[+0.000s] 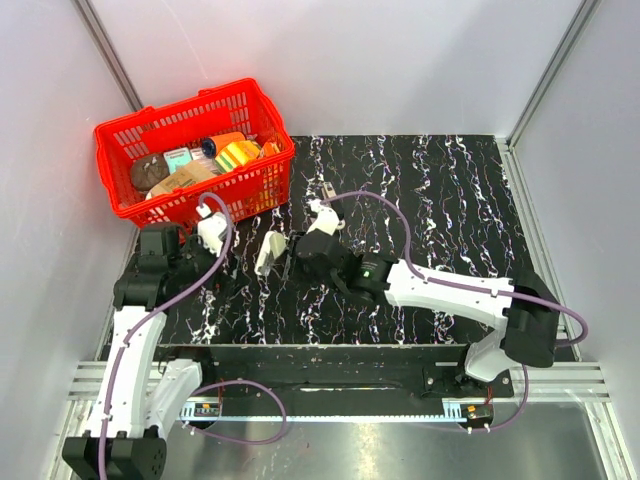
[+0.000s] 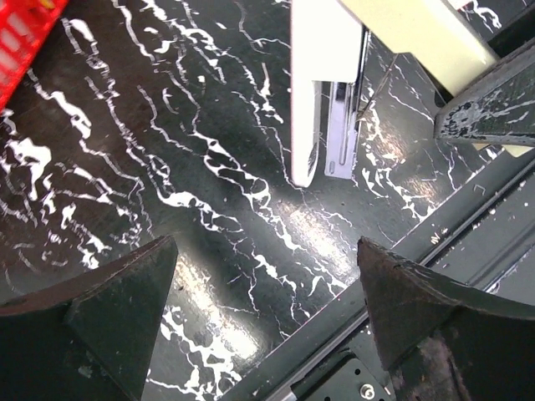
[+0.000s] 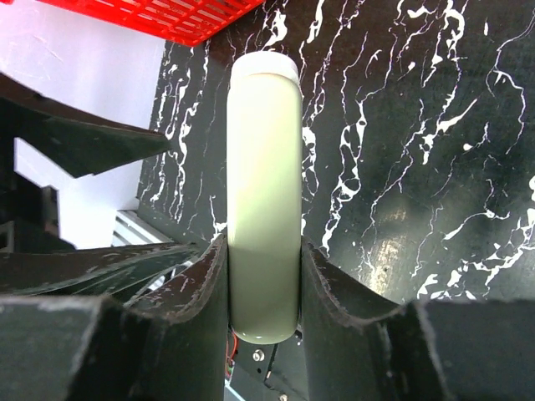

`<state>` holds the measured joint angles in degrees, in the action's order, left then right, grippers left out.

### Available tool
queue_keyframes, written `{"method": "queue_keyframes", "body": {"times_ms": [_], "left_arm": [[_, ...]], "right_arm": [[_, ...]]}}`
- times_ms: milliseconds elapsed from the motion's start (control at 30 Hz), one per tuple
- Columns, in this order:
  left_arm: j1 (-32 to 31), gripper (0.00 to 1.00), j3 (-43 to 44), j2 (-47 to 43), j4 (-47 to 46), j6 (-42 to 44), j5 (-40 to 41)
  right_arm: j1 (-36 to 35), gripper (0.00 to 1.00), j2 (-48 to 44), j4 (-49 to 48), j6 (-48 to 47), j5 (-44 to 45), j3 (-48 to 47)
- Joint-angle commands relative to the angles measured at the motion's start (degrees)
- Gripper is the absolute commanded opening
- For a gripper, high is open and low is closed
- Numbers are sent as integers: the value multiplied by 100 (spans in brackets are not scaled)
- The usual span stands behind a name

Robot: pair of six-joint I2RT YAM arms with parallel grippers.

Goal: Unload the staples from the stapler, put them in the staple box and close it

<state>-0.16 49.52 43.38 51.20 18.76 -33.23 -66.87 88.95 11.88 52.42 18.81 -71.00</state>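
Between the fingers of the right hand (image 3: 264, 276): a pale-green stapler (image 3: 266, 159), clamped across its body, the jaws partly closed and pressed to both its sides. It is carried low over the black marbled table (image 1: 450, 200), left of centre; whether its tip touches the table, cannot tell. From the left wrist the stapler appears hinged open, top arm swung away and the metal magazine rail (image 2: 341, 125) exposed. Staples in the rail: cannot tell. None seen loose on the table. Left hand (image 2: 267, 259) is spread wide, holds nothing and hovers low near the open end. Judgement: opening looks done; drawing or tipping out the staple strip is left. Around: red basket (image 1: 230, 195) of assorted goods at the far left, near the stapler but apart from it. Nothing lies between left hand and rail, though the right hand's finger crowds one side.
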Motion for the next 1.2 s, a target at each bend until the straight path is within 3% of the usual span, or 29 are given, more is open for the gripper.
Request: {"method": "queue_keyframes", "body": {"times_ms": [0, 267, 667, 800, 1000, 1167], "left_arm": [[-282, 91, -118, 249, -708, 390, -386], [-686, 76, -153, 935, -805, 988, -254], [-1179, 75, -285, 1208, -1139, 1103, -245], [-1196, 60, -285, 1261, -1051, 1287, -210], [-1197, 48, -241, 1182, -972, 1419, -218], [-1249, 17, -206, 1112, -972, 1507, -61]], "right_arm": [[-19, 0, -491, -546, 338, 0, 200], [-19, 0, -896, -695, 409, -96, 508], [69, 0, -1081, -1029, 743, -474, 895], [122, 0, -1090, -1065, 778, -580, 948], [262, 0, -1029, -1477, 980, -1054, 1097], [376, 0, -686, -1592, 875, -1598, 1088]]}}
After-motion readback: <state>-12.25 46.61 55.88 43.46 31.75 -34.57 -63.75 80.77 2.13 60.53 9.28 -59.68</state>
